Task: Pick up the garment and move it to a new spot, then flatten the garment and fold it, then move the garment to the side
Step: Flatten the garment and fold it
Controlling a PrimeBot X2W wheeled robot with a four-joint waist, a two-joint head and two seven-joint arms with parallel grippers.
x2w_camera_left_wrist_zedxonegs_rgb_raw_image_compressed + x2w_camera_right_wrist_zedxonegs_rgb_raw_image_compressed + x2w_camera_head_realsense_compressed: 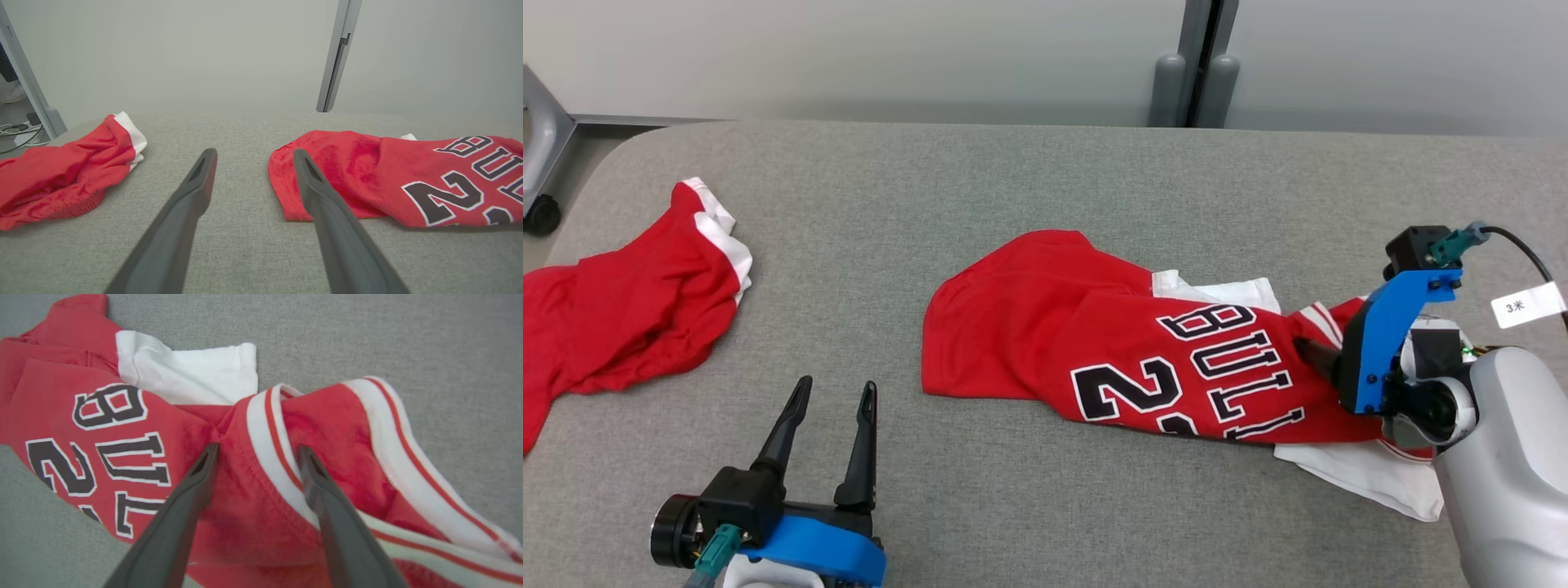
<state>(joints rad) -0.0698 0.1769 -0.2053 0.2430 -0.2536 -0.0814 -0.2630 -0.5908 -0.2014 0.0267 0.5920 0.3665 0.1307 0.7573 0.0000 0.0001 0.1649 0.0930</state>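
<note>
Directly beneath your right gripper (257, 451), whose fingers stand spread and pinch nothing, lies the crumpled red jersey (1111, 351). Its striped white trim (265, 428) sits between the two tips, and its lettered body runs off toward the left gripper (837, 392), likewise spread and empty, near the front edge. Risk noted: closing here would likely catch only the trim or several bunched layers, so the jersey may lift twisted or slip out. Count: two red garments, the second garment (629, 318) lying beyond the left gripper; two grippers; one grey table (1045, 180).
</note>
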